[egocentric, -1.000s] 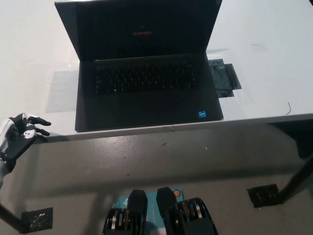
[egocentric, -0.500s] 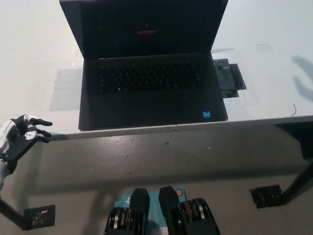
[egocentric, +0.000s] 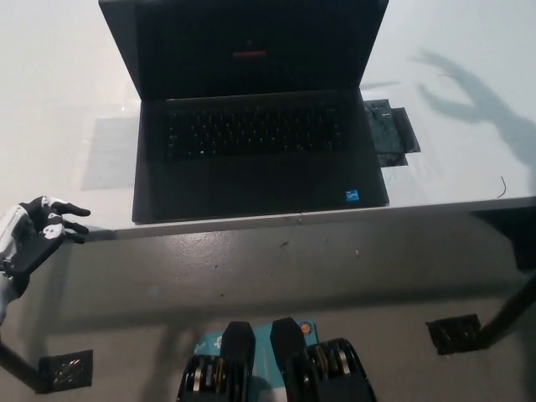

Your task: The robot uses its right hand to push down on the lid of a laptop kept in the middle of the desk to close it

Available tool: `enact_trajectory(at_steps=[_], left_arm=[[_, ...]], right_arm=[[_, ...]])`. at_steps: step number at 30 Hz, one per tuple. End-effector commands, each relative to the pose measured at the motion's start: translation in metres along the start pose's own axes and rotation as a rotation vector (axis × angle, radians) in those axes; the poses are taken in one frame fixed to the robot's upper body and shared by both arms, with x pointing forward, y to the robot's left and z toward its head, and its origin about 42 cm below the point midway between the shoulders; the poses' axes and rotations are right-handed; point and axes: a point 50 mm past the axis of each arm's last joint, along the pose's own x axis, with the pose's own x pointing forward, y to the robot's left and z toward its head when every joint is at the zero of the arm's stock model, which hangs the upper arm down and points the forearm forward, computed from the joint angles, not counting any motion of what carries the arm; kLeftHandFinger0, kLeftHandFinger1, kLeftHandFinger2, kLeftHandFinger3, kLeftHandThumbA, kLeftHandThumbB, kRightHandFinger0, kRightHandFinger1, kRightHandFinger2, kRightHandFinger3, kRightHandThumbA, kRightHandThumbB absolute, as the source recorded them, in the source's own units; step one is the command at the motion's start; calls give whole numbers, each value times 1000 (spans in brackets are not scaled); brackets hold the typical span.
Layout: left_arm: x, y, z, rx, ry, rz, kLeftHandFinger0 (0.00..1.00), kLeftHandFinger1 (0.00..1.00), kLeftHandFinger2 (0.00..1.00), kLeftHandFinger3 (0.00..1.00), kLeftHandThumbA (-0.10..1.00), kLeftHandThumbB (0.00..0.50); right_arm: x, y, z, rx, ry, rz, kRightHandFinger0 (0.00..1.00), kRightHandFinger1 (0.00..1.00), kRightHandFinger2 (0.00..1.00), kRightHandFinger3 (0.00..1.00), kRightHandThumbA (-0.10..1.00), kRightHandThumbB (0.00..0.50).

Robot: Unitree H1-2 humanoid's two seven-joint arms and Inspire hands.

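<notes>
Laptop [egocentric: 251,117] stands open on the white surface [egocentric: 59,100], lid raised, screen dark except 1 small red mark; keyboard deck faces the robot, blue sticker at its near right corner. Left hand [egocentric: 33,239] rests off the surface's near left edge, well left of and nearer than the laptop; fingers loosely spread, holding nothing. Right hand not in frame; only a hand-shaped shadow [egocentric: 477,100] falls on the surface, right of the laptop, far across from the left hand. Dark flat patch [egocentric: 389,134] lies just beside the laptop's right edge. Grey floor [egocentric: 293,268] shows below the surface edge.
</notes>
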Motion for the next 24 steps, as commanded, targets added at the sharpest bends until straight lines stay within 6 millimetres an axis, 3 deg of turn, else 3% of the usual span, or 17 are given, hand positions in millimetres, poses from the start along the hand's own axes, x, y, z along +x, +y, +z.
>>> enact_trajectory(at_steps=[1, 2, 4, 6, 7, 11, 14, 15, 19, 22, 24], left_arm=[[10, 12, 21, 56, -94, -16, 457, 445, 511, 583, -100, 107], [10, 12, 21, 55, -105, -18, 439, 433, 501, 575, -100, 98], [11, 12, 22, 62, -98, -11, 410, 417, 494, 539, -100, 115], [11, 11, 23, 64, -97, -8, 407, 413, 487, 534, -100, 120], [11, 11, 24, 61, -104, -11, 400, 407, 479, 534, -100, 116], [12, 10, 26, 74, -92, -10, 402, 406, 468, 535, -100, 133], [14, 6, 30, 78, -82, -14, 393, 404, 470, 536, -100, 131], [14, 5, 30, 76, -88, -25, 401, 420, 490, 543, -100, 114], [16, 5, 34, 72, -102, -23, 378, 392, 474, 556, -100, 103], [17, 4, 38, 94, -104, -28, 395, 408, 494, 578, -100, 92], [18, 5, 38, 90, -123, -38, 407, 418, 497, 585, -100, 90]], right_arm=[[16, -2, 58, -174, -100, 13, 1000, 993, 846, 934, 349, 340], [20, 2, 62, -211, -95, 24, 1000, 999, 848, 943, 355, 333], [30, 15, 68, -255, -94, 60, 1000, 1000, 837, 980, 369, 366], [35, 21, 67, -241, -96, 71, 1000, 992, 831, 993, 362, 351], [38, 26, 63, -231, -94, 76, 1000, 973, 836, 991, 368, 368], [46, 44, 36, -166, -98, 100, 1000, 895, 851, 1000, 353, 404], [49, 59, 14, -161, -64, 112, 1000, 927, 848, 951, 338, 375], [52, 69, 0, -178, -46, 129, 1000, 987, 883, 932, 375, 356], [55, 79, -21, -163, -15, 131, 1000, 1000, 872, 867, 398, 384], [54, 81, -30, -151, 5, 120, 1000, 1000, 915, 973, 401, 398], [53, 84, -37, -141, 12, 118, 1000, 1000, 948, 965, 383, 403]])
